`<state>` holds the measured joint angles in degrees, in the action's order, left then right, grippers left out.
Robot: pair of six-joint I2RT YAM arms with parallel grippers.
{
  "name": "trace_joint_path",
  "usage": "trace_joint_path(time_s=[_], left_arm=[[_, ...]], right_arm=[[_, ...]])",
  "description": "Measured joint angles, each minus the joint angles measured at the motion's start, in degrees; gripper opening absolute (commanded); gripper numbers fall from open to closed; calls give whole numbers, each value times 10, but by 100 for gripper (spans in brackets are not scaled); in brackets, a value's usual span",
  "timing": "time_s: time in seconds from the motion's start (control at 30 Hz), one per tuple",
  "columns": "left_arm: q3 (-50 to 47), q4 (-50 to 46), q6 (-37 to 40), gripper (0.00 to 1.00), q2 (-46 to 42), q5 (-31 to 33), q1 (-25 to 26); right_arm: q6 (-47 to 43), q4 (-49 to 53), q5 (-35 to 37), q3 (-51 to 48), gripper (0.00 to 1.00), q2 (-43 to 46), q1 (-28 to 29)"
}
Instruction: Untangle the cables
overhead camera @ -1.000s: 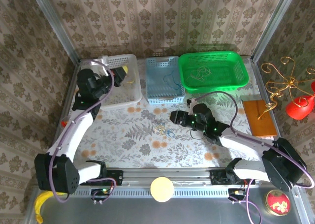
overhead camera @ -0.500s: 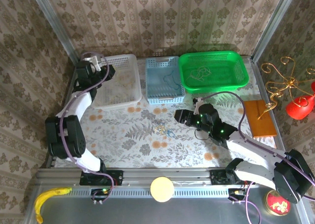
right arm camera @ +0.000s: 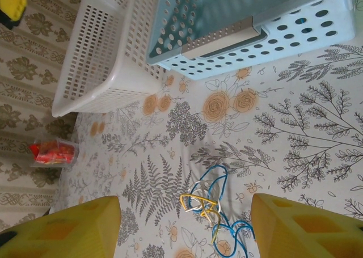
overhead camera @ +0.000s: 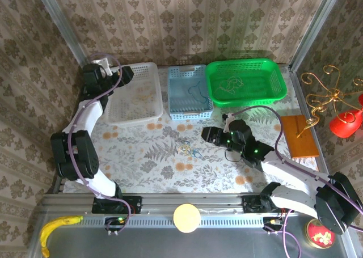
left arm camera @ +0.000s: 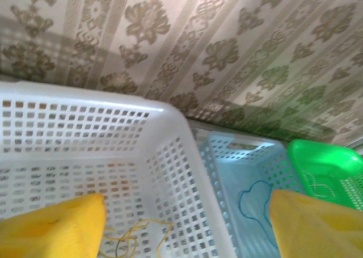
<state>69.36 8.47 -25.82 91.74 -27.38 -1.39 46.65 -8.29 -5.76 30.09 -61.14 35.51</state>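
- Sorting looks part done: a yellow cable [left arm camera: 139, 235] lies on the floor of the white basket [left arm camera: 113, 102], a blue cable [left arm camera: 252, 195] in the blue basket [left arm camera: 227, 150], and pale cables [overhead camera: 229, 85] in the green basket [overhead camera: 278, 82].
- Left hand [left arm camera: 187, 224] hangs over the white basket, wide, with nothing between its pads.
- Right hand [right arm camera: 187, 227] hovers low over the tabletop [right arm camera: 317, 127], jaws apart and empty.
- The tangle [right arm camera: 210, 210] of blue and yellow strands lies on the tabletop, just ahead of the right hand.
- Suggest pinching one strand only: the free blue loop [right arm camera: 212, 176] on the basket side, not the knot.
- Lift slowly. If the whole clump rises, pin the rest with the left hand.
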Motion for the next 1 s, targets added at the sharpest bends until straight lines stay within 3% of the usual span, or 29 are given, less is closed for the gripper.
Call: trace_joint_path(time_s=[0.1, 0.17, 0.47, 0.67, 0.83, 1.0], left_arm=[[-12, 0, -2, 87, -38, -6, 14], [-28, 0, -3, 100, -68, -10, 29], [-181, -24, -17, 100, -207, -17, 119], [-300, -36, -33, 100, -280, 8, 219], [-375, -52, -36, 100, -293, 52, 321], [-387, -82, -7, 93, -262, 91, 407]], right_arm=[[0, 2, -2, 0, 63, -14, 0], [0, 9, -2, 1, 63, -25, 0], [-9, 25, -7, 19, 62, -80, 17], [-17, 25, -9, 31, 61, -114, 32], [-17, 25, -9, 31, 60, -120, 32], [-15, 23, -9, 31, 56, -126, 34]])
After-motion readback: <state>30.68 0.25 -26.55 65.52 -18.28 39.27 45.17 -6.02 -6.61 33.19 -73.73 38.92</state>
